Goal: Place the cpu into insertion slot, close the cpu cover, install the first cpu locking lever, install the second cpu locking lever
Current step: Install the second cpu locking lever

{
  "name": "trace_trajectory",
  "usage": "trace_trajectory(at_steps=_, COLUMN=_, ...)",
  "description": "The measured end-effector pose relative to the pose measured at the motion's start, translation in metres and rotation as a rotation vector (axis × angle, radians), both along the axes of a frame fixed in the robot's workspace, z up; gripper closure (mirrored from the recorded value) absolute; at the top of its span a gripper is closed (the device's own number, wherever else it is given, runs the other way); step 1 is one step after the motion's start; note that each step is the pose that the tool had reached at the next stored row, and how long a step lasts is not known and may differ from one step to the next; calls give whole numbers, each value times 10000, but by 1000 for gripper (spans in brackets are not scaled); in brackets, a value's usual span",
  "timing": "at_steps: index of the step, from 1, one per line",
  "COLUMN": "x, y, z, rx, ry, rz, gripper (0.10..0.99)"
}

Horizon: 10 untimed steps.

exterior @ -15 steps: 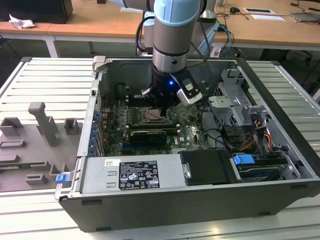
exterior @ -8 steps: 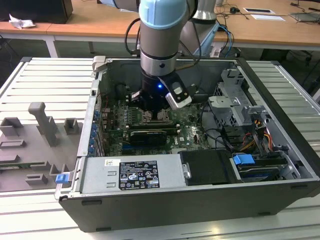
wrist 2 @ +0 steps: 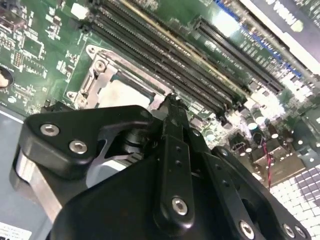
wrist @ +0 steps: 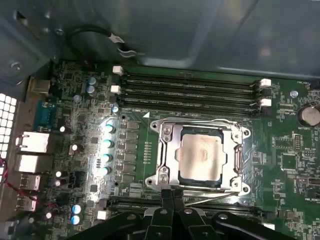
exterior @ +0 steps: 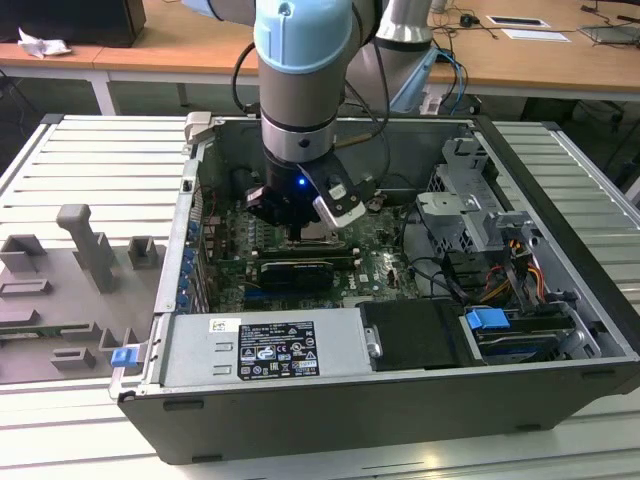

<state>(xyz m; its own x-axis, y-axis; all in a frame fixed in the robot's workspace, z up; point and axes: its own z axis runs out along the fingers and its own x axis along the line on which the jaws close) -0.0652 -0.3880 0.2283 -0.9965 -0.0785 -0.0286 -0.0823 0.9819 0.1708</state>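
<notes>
The cpu (wrist: 201, 156) is seen seated in the slot (wrist: 165, 172), framed by the cover (wrist: 235, 162) lying flat over it. The hand (wrist: 172, 195) is held narrow, fingers together, empty, at the cover's edge. A slip there risks scraping the board (wrist: 135, 145). The levers are hard to make out; the fingertip contact is hidden.

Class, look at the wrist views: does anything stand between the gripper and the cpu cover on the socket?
Nothing visible does. In the first wrist view the gripper sits right at the edge of the cpu cover, which lies flat around the cpu. The memory slots lie on both sides of the socket, the near ones right by the fingers.
</notes>
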Motion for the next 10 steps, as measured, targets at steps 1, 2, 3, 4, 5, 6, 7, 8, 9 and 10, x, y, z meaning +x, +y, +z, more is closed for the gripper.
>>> trace_trajectory(at_steps=1, x=-1, y=-13, z=0, rx=8, ry=0, rz=0, gripper=980)
trace_trajectory(at_steps=2, x=-2, y=-21, z=0, rx=15, ry=0, rz=0, gripper=980)
trace_trajectory(at_steps=3, x=-8, y=-38, z=0, rx=55, ry=0, rz=-1, gripper=980)
trace_trajectory(at_steps=4, x=-10, y=-44, z=0, rx=74, ry=0, rz=-1, gripper=980)
trace_trajectory(at_steps=5, x=-12, y=-47, z=0, rx=92, ry=0, rz=-1, gripper=980)
trace_trajectory(at_steps=6, x=-17, y=-55, z=-1, rx=142, ry=0, rz=-1, gripper=980)
trace_trajectory(at_steps=7, x=-20, y=-58, z=-5, rx=175, ry=0, rz=0, gripper=980)
trace_trajectory(at_steps=8, x=-22, y=-60, z=-13, rx=210, ry=-1, rz=1, gripper=980)
trace_trajectory(at_steps=9, x=-24, y=-60, z=-27, rx=244, ry=-2, rz=1, gripper=980)
trace_trajectory(at_steps=10, x=-25, y=-60, z=-45, rx=253, ry=-1, rz=2, gripper=980)
